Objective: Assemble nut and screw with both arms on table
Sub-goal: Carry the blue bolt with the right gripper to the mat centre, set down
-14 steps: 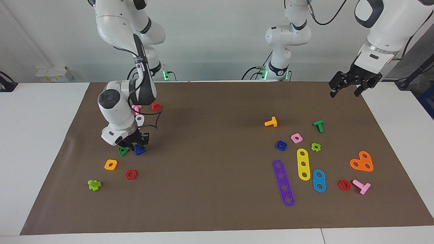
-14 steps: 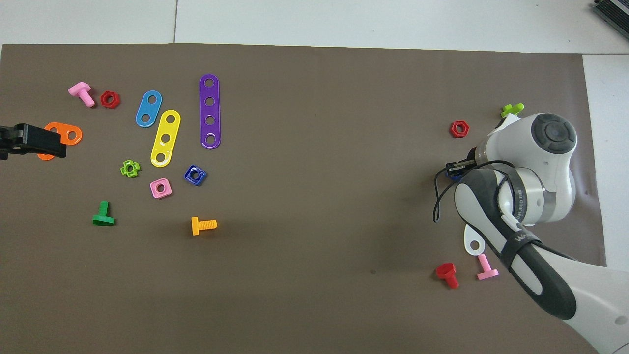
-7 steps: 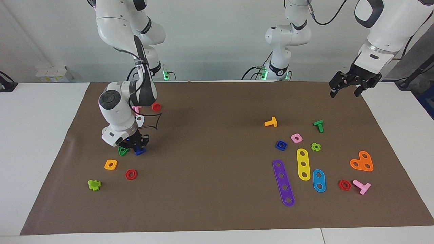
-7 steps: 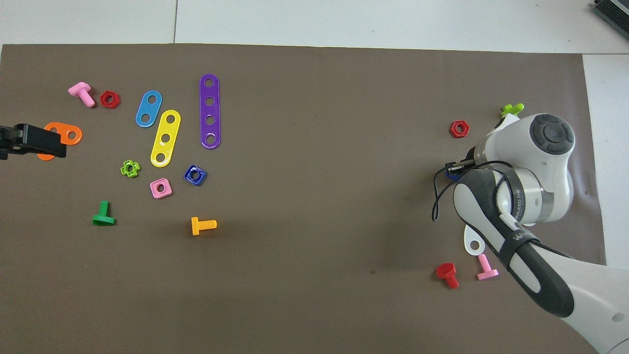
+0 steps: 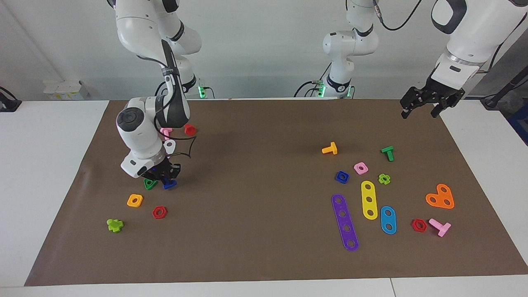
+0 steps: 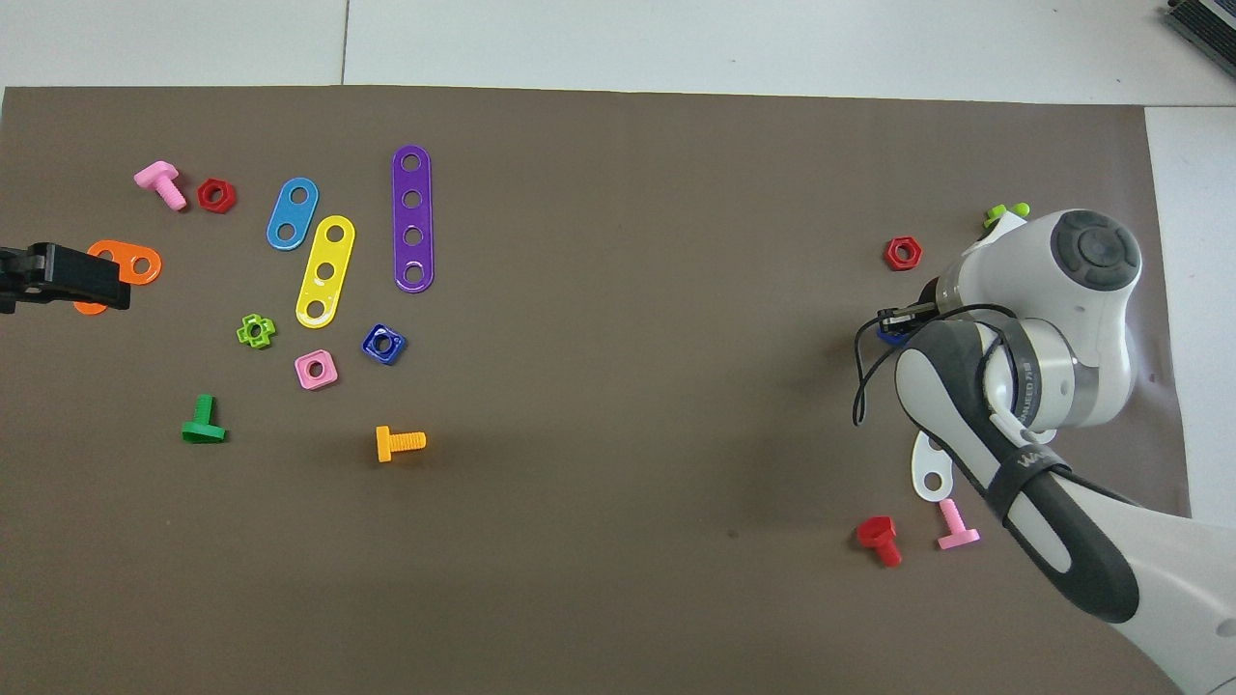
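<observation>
Lifted slightly, right hand (image 5: 164,180) apparently clamps the one blue triangular-headed plastic screw (image 5: 169,185); left hand (image 5: 420,108) hangs wide.

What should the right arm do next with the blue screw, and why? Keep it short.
Probably lift it straight up. The right gripper is shut on the screw, low at the mat, with the green triangular nut close beside it. The left gripper waits open, and the nut lies untouched.

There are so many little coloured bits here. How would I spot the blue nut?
On the brown mat, find the cluster at the left arm's end with the long purple strip. The nut lies beside the pink square nut, nearer the robots than the strip. It is the only dark blue square with a hole.
</observation>
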`<state>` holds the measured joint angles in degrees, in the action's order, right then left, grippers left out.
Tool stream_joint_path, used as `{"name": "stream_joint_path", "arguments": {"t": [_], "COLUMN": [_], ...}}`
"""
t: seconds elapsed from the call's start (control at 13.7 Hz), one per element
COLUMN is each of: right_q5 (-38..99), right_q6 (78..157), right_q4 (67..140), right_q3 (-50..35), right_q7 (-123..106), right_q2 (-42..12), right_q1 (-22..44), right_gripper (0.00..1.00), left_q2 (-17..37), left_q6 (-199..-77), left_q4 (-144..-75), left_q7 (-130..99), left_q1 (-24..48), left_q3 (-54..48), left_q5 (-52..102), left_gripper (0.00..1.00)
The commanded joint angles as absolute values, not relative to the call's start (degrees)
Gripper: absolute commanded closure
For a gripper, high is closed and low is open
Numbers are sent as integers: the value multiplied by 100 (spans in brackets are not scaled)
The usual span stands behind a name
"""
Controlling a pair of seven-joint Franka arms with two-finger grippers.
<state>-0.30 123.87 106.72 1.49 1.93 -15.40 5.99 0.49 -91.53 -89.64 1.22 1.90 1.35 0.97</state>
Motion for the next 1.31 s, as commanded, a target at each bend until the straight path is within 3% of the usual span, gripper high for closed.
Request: {"name": "stream_joint_path", "arguments": {"t": [0.0, 0.15, 0.58, 0.95, 1.24], "right_q5": [-17, -53, -53, -70, -219], "right_q6": [11648, 11321, 11679, 12383, 12674], "right_q4": [9768, 9231, 8773, 8771, 8850], "right_q3": [97, 97, 97, 97, 88], "right_q7": [955, 1614, 3618, 4577, 4763], "right_q2": [-1538, -1695, -2205, -2635, -2917], "right_q1": [895, 1307, 2582, 3399, 3585], "right_gripper": [100, 100, 100, 100, 100], "left_q2": [-132, -132, -132, -132, -132], "left_q6": [-9299, -9299, -9299, -9299, -9299], "left_q4": [-9193, -9193, -9193, -9193, -9193], "left_q7": [123, 123, 123, 123, 123], "left_q1": [202, 202, 202, 202, 202], "left_q3": [149, 149, 149, 149, 149], "left_q5": [35, 35, 35, 35, 35], "left_gripper": [0, 0, 0, 0, 0]}}
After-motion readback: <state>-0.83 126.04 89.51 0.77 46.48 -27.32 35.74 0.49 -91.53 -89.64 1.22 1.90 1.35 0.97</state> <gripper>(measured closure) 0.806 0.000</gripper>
